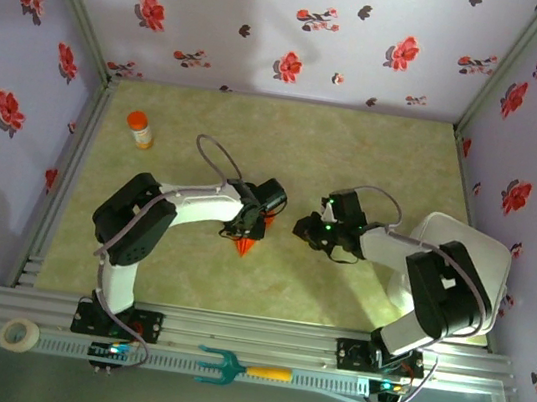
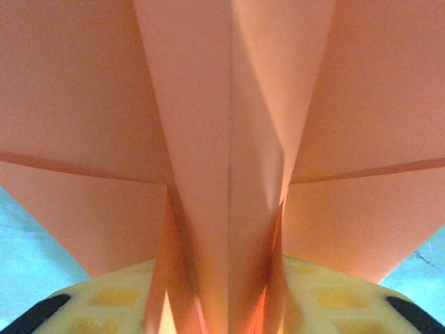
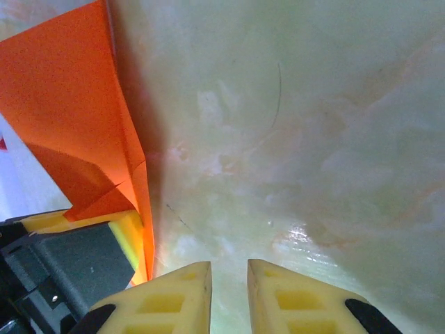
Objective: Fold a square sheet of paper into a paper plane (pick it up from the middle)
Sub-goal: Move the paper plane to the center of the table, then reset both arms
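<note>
At surface (image 1: pixel 376 157) centre, straddling keel, likely best hold, of flimsy plane (image 2: pixel 208 139) with left pincer (image 1: pixel 247 228), grip unclear; holding right pincer (image 3: pixel 229 282) barely ajar, empty.

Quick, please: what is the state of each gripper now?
Left gripper: around the paper plane; grip cannot be told.
Right gripper: slightly open, holding nothing.

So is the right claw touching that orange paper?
Apart. The top view shows bare table between the right gripper and the paper plane.

Am reading no text, label, brand or number anywhere; orange-capped bottle (image 1: pixel 140 129) near table (image 1: pixel 376 157) far-left corner showing nothing legible.
</note>
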